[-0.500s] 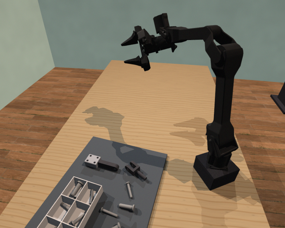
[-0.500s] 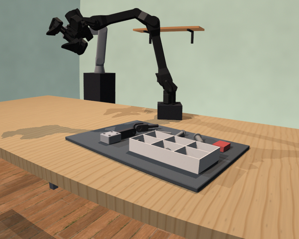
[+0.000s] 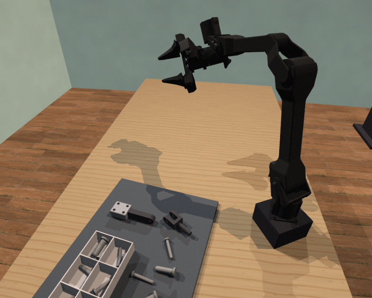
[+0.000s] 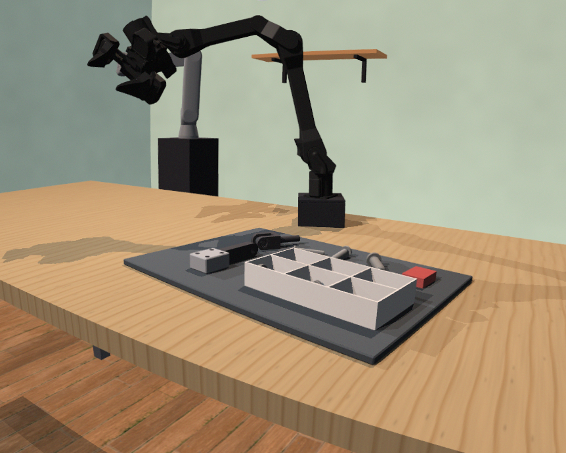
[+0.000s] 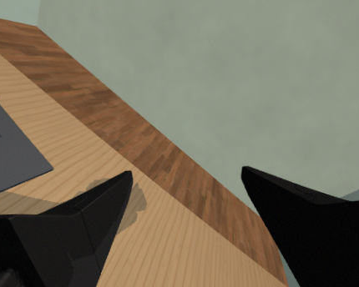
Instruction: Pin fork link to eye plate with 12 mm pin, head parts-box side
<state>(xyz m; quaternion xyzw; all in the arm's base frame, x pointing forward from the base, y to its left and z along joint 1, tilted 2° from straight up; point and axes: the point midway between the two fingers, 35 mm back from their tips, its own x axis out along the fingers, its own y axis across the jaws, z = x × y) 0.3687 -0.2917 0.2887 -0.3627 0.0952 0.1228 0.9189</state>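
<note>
The eye plate [image 3: 131, 212], a light grey block with a dark arm, lies on the dark mat [image 3: 138, 243]; it also shows in the exterior view [image 4: 222, 257]. The dark fork link [image 3: 175, 221] lies just to its right, apart from it, and shows in the exterior view as well [image 4: 273, 239]. Several grey pins lie loose on the mat, such as one pin [image 3: 168, 247] and another [image 3: 165, 270]. My gripper [image 3: 167, 68] is open and empty, high in the air over the far part of the table, well away from the mat. In the wrist view its fingers stand wide with nothing between.
A white parts box [image 3: 93, 267] with several compartments holds more pins at the mat's near left; it also shows in the exterior view [image 4: 329, 290]. A small red block [image 4: 419, 276] sits on the mat. The arm's base [image 3: 282, 223] stands right of the mat.
</note>
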